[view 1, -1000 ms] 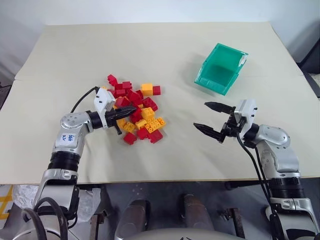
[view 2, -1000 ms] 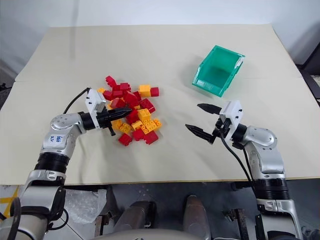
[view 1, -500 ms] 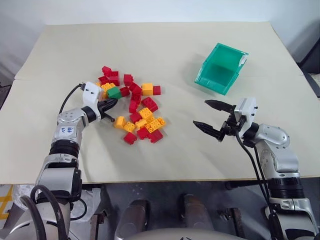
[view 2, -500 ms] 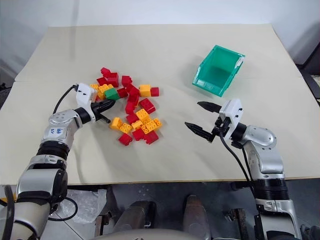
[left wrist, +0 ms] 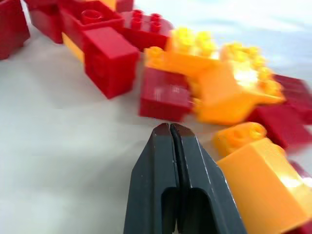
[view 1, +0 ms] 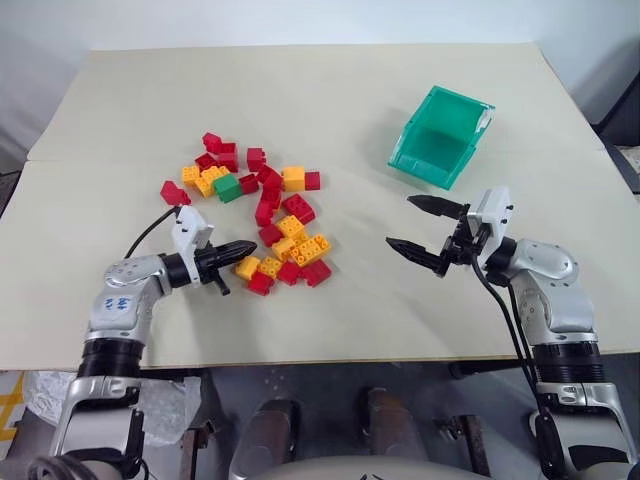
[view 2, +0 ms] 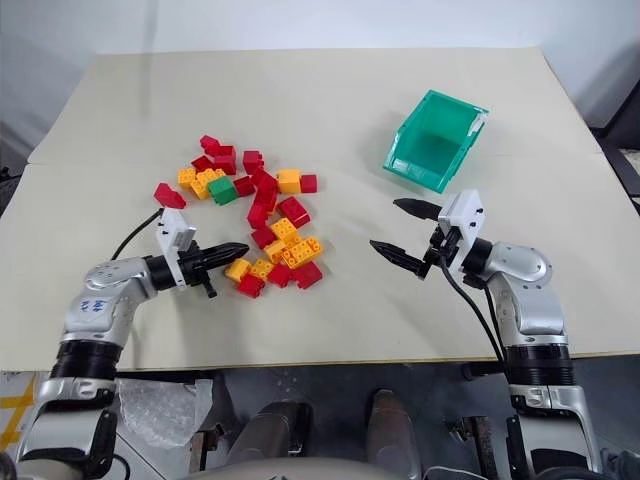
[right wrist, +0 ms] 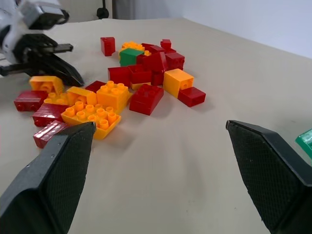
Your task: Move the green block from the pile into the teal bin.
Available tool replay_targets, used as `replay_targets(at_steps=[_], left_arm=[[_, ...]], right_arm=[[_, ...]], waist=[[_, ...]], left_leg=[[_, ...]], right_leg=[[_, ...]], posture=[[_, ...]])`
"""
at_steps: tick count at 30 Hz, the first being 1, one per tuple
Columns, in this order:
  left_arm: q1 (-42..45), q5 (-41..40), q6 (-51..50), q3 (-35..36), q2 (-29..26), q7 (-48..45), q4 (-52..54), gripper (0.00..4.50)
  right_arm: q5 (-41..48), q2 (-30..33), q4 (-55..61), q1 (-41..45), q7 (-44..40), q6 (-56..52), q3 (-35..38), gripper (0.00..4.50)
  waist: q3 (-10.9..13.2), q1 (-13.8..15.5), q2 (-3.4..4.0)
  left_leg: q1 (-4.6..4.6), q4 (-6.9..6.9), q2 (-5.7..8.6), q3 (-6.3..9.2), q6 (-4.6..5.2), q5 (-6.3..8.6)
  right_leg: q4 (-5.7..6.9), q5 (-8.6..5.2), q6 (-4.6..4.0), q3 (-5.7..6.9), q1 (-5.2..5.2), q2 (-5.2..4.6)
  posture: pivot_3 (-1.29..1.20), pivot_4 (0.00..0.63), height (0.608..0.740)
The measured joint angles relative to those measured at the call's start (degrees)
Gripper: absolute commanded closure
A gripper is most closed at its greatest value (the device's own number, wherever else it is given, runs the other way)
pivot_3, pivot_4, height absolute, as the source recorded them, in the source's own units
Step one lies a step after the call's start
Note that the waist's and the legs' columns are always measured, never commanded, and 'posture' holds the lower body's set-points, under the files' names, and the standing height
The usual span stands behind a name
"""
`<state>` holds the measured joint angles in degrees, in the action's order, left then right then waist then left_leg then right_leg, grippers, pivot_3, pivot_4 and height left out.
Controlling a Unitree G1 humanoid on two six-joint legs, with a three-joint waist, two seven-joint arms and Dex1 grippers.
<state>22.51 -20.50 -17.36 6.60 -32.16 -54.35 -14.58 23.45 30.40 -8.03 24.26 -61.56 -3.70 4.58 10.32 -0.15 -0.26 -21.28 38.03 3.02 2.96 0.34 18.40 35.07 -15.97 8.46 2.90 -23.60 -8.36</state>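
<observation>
Search-and-clear step, by my read: green block sits exposed at the far-left side of the pile, on its side, smooth face up, nothing stacked on it, but it's not grabbed yet. Left tool has its two black fingers pressed together, holding nothing, tip low over the desk right at the near edge of the pile, just beside a yellow brick and a red brick. In the left wrist view the shut fingers point at red and orange bricks, w/ no green ahead of them. So the block lies beyond that tool and a bit to its left, near but apart, w/ bare desk between. Right tool hangs w/ fingers spread wide, empty, out over bare desk; the pile is off to its left, well apart, and the right wrist view looks across it w/ the green block at the far end. Teal bin is beyond the right tool, near it, open and empty as far as I can see. Next move, I'd say: left tool needs to open up, lift clear of the near bricks, reach over to the green one and come down w/ fingers either side w/o catching the red and yellow neighbours touching it. Then carry across to the bin, prob a long reach for that arm.
</observation>
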Motion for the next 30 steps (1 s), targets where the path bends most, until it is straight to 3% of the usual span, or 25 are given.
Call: replay_targets(at_steps=[4, 7, 12, 20, 24, 30], left_arm=[[-1.7, -2.4, -2.6, 5.4, -0.7, 4.5, 6.5, 4.47], [-2.3, -1.9, -4.0, 8.6, -0.8, 11.1, 8.7, 3.88], [-6.7, 2.2, -8.0, 11.5, -0.1, 24.5, 17.7, 2.46], [-11.3, 3.5, -11.9, 10.3, 7.8, 35.6, 26.8, 0.03], [-10.7, 7.1, -8.5, 7.5, 11.1, 39.4, 23.8, 0.03], [-4.1, 10.5, -0.7, 5.5, 11.8, 40.8, 9.5, 0.03]], right_arm=[[-0.1, 0.1, -1.1, 0.4, -0.9, 0.0, -0.1, 0.0], [-0.3, 0.1, -2.0, 1.5, -1.6, 0.1, -0.2, 0.0], [-0.6, 0.4, -4.1, 2.8, -3.1, 0.7, -0.4, 0.0], [-0.8, 0.5, -5.6, 4.4, -4.2, 0.9, -0.5, 0.0], [-0.8, 0.5, -5.8, 4.7, -4.2, 0.9, -0.6, 0.0], [-0.8, 0.7, -5.8, 4.6, -4.2, 0.7, -0.6, 0.0]], waist=[[0.0, 0.1, 0.0], [0.0, 0.1, 0.0], [0.0, 0.0, 0.0], [0.0, 0.3, 0.0], [0.0, 0.3, 0.0], [0.0, 0.3, 0.0]], left_leg=[[0.01, 0.0, 0.0, 0.01, -0.01, 0.0], [0.0, 0.0, 0.02, 0.0, -0.01, 0.01], [0.02, -0.08, 0.0, -0.01, -0.03, 0.05], [0.01, 0.0, 0.01, -0.01, -0.02, 0.06], [0.02, 0.0, 0.05, -0.02, -0.03, 0.05], [0.02, 0.01, 0.22, -0.04, -0.03, 0.05]], right_leg=[[-0.04, 0.0, 0.0, 0.01, 0.01, 0.0], [-0.04, 0.0, 0.0, 0.01, 0.01, 0.0], [-0.08, 0.0, 0.0, 0.0, 0.0, 0.02], [-0.1, 0.0, 0.0, 0.0, 0.03, 0.01], [-0.12, 0.0, 0.0, 0.0, 0.02, 0.02], [-0.1, 0.0, 0.0, 0.02, 0.03, 0.03]], posture=[[0.0, 0.15, 0.74], [0.0, 0.15, 0.74], [0.0, 0.15, 0.74], [0.0, 0.15, 0.74], [0.0, 0.15, 0.74], [0.0, 0.15, 0.74]])
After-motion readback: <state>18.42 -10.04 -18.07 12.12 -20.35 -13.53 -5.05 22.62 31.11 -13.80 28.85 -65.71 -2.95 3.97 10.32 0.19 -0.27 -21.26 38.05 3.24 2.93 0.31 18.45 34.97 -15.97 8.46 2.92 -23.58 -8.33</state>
